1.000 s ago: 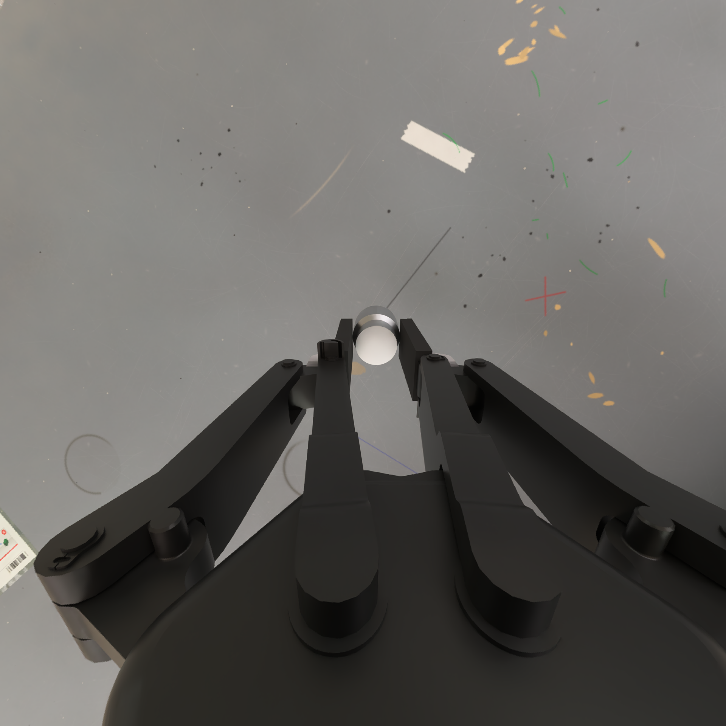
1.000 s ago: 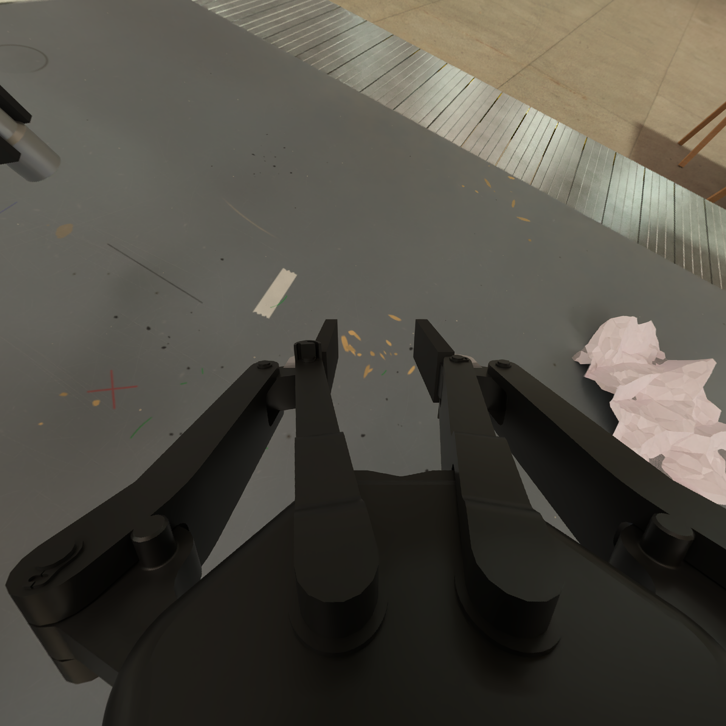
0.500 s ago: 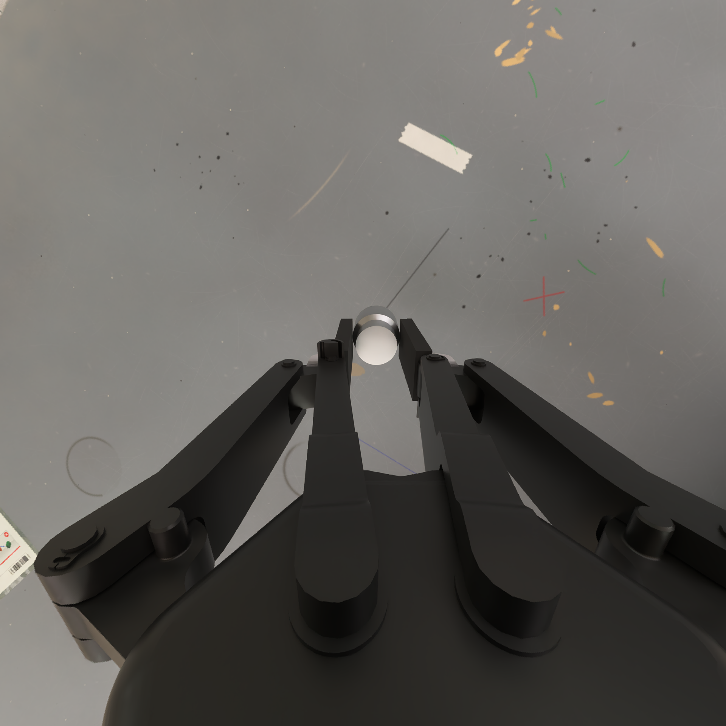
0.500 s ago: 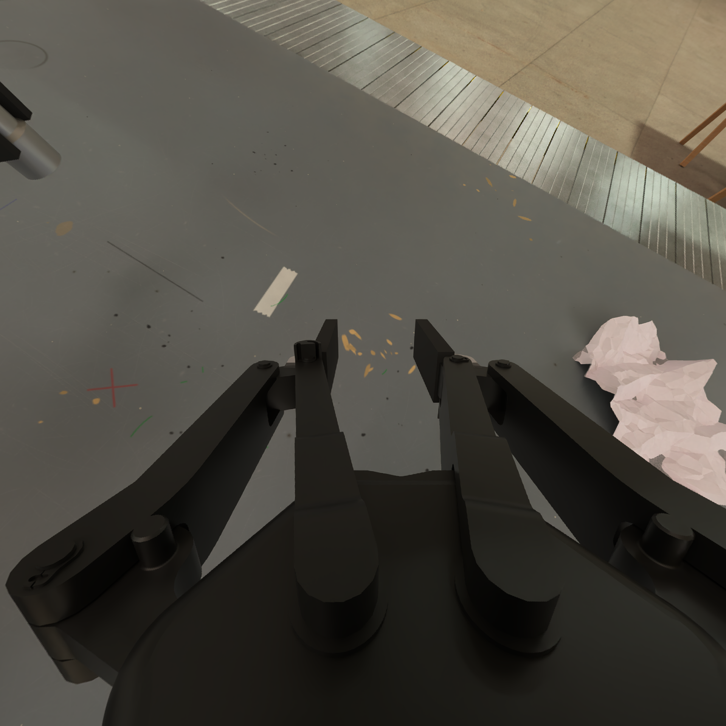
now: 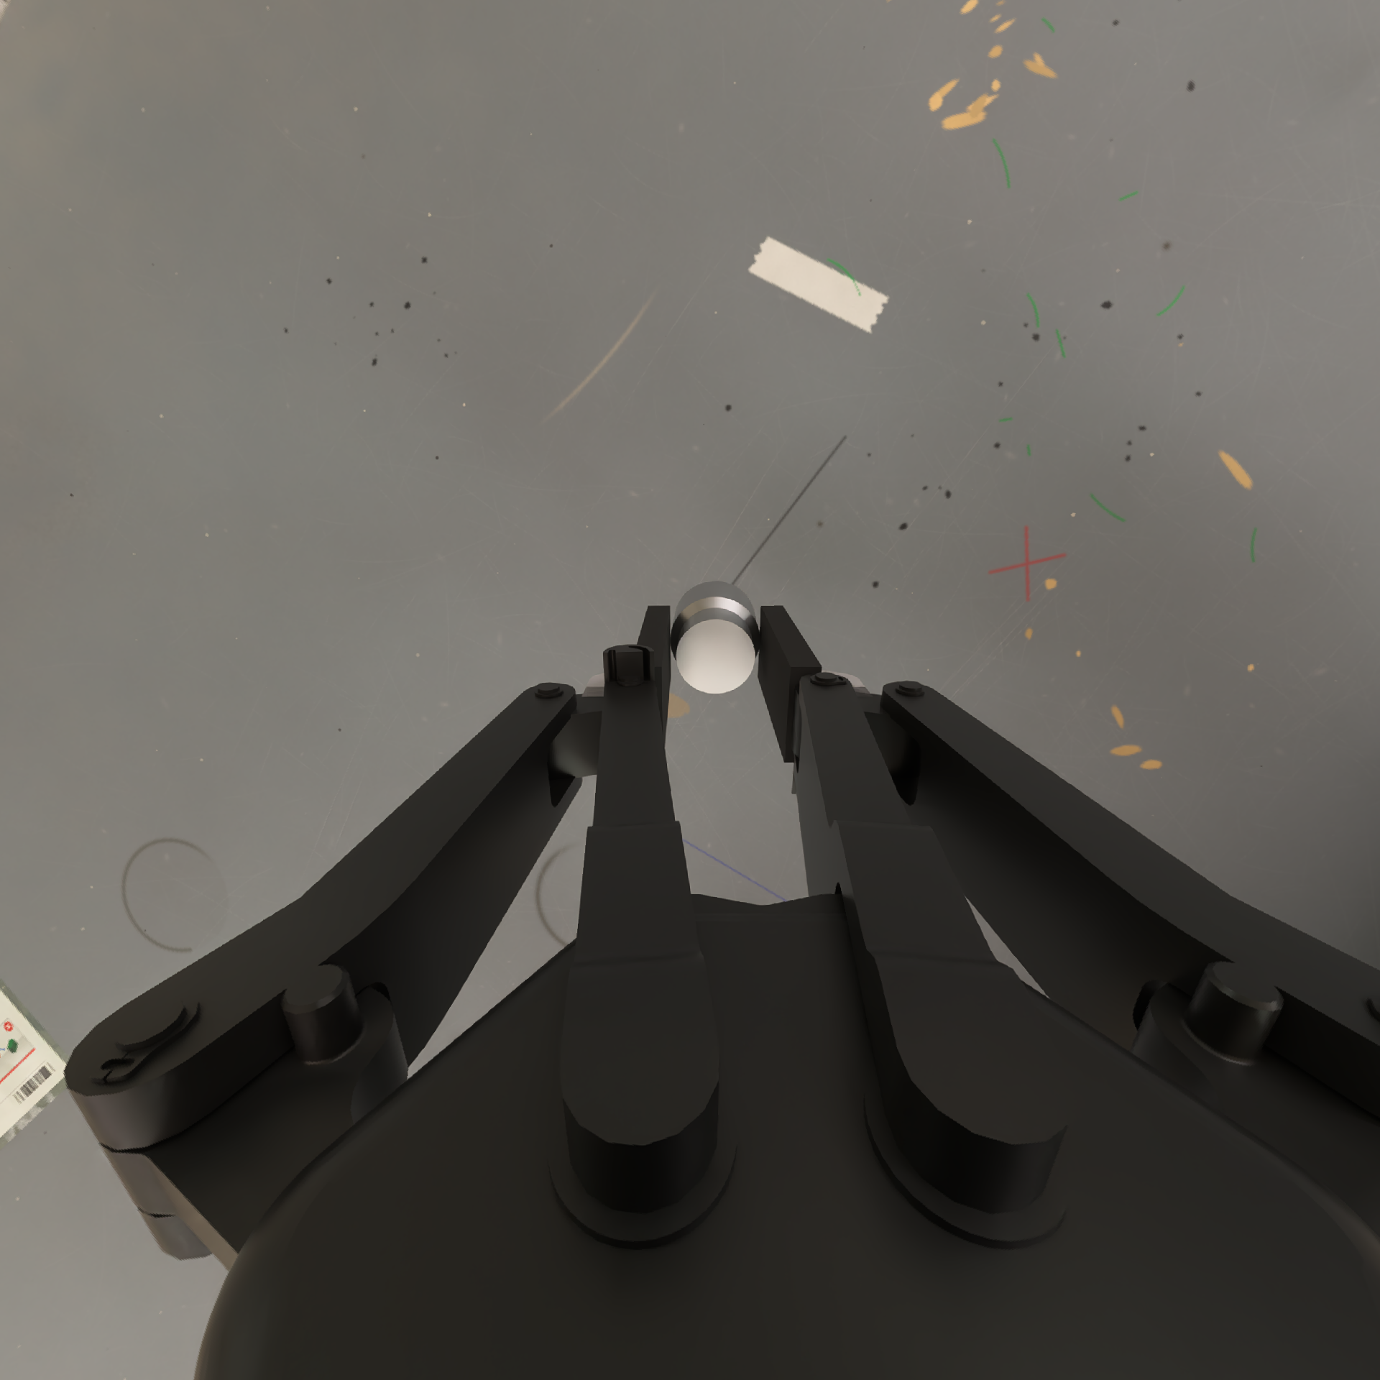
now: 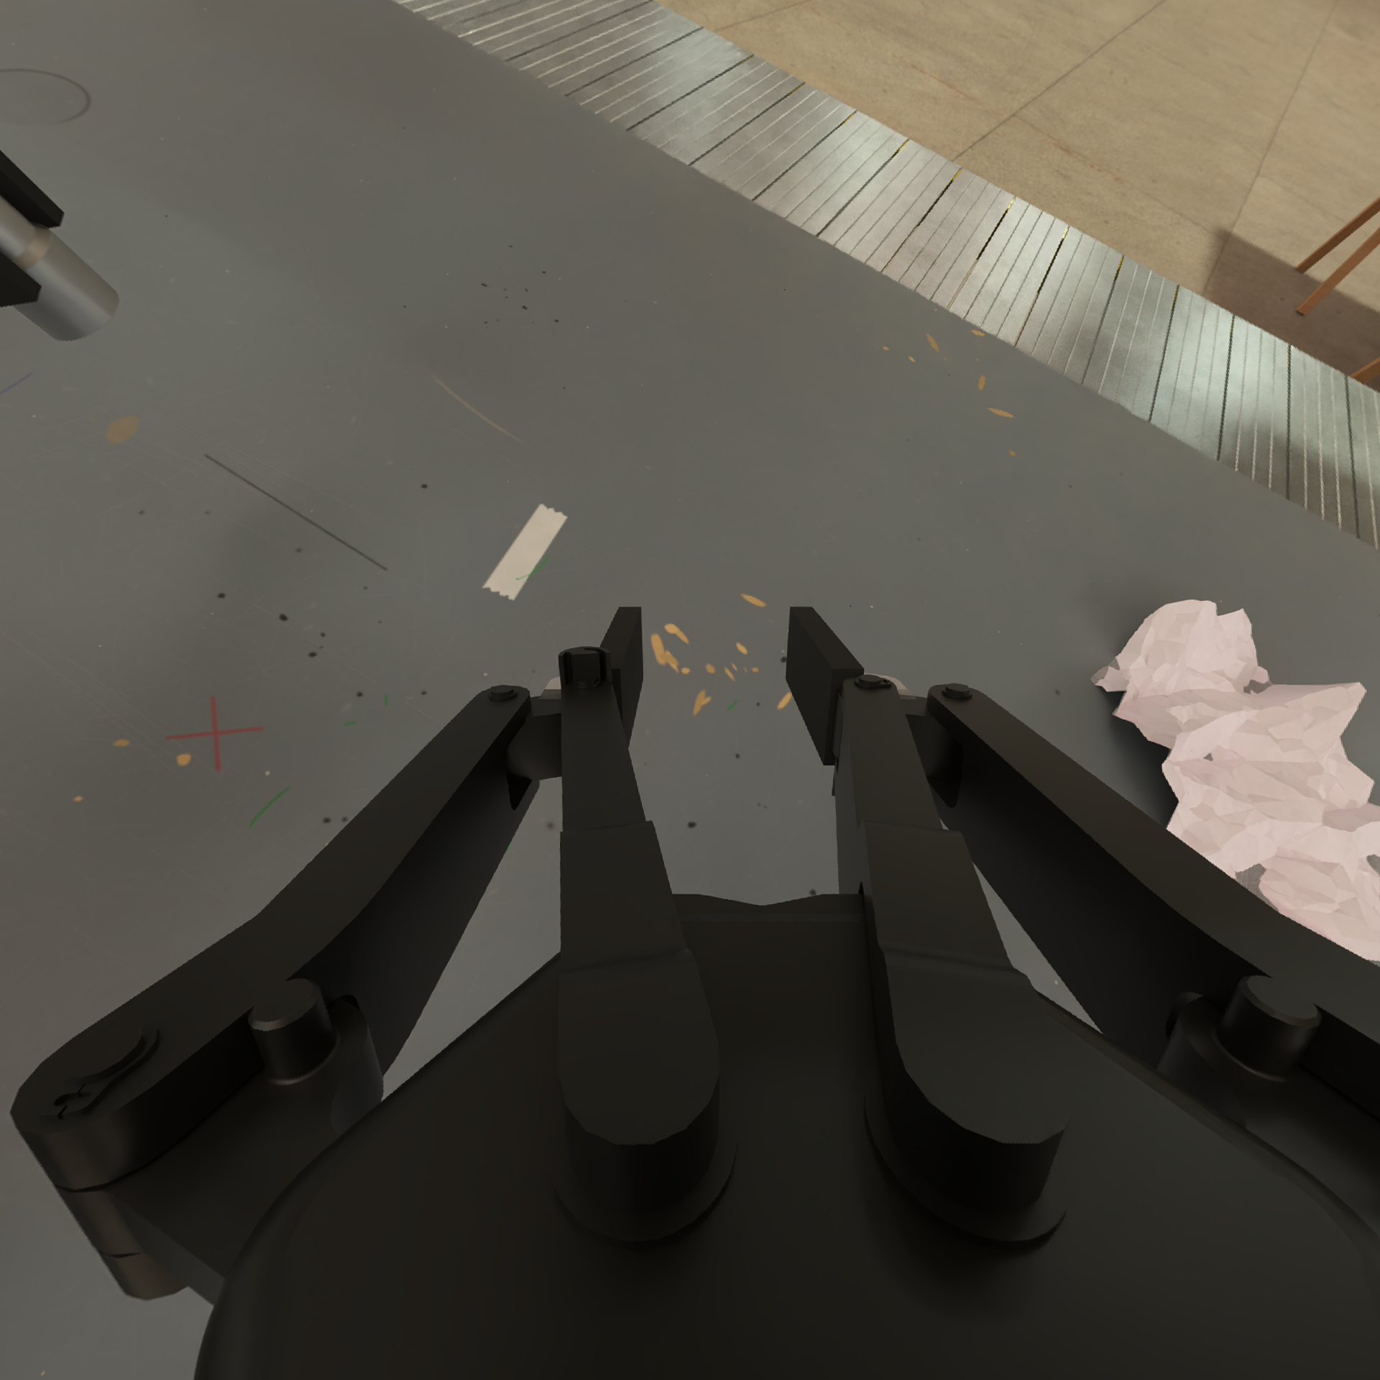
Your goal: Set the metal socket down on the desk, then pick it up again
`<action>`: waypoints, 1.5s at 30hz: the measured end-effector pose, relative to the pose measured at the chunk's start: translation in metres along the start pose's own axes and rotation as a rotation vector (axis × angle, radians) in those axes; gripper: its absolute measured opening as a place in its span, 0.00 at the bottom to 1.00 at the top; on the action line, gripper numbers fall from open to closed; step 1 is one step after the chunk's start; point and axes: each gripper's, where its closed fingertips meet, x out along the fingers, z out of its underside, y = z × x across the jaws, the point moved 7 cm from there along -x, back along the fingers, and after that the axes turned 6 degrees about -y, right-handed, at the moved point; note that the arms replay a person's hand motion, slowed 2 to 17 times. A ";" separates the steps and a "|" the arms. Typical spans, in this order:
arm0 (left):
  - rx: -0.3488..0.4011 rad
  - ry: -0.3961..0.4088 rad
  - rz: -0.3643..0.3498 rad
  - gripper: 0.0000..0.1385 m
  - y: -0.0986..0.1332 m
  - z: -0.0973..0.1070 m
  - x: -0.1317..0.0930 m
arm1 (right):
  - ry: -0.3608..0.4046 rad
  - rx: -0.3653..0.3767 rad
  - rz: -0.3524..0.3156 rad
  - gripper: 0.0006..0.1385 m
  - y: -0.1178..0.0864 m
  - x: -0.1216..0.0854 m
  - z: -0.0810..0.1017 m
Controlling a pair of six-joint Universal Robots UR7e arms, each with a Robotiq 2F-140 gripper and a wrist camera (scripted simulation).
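Note:
The metal socket (image 5: 713, 657), a short shiny cylinder seen end-on, sits between the fingertips of my left gripper (image 5: 715, 620). The gripper is shut on it and holds it above the grey desk (image 5: 373, 523). In the right wrist view the socket (image 6: 63, 291) shows at the far left edge, pinched by the left gripper's black fingers (image 6: 30, 209), with the rest of that gripper out of frame. My right gripper (image 6: 715, 642) is open and empty, hovering over orange flecks on the desk (image 6: 747, 373).
A strip of pale tape (image 5: 818, 284) and a red cross mark (image 5: 1027, 561) lie on the desk ahead of the socket. A printed card (image 5: 26, 1060) sits at the left edge. Crumpled pink-white paper (image 6: 1254, 776) lies right of my right gripper. A ribbed desk edge (image 6: 971, 224) borders the floor.
The desk marks shift very slightly left and down in the left wrist view, so the left gripper has drifted a little with the socket. The right arm has moved very slightly too.

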 end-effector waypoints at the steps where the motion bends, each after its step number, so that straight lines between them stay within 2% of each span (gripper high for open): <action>1: 0.001 0.000 0.000 0.23 0.000 0.000 0.000 | 0.000 0.000 0.000 0.38 0.000 0.000 0.000; 45: 0.025 0.017 -0.003 0.23 0.005 -0.004 -0.002 | -0.004 -0.005 -0.001 0.37 -0.001 0.000 0.000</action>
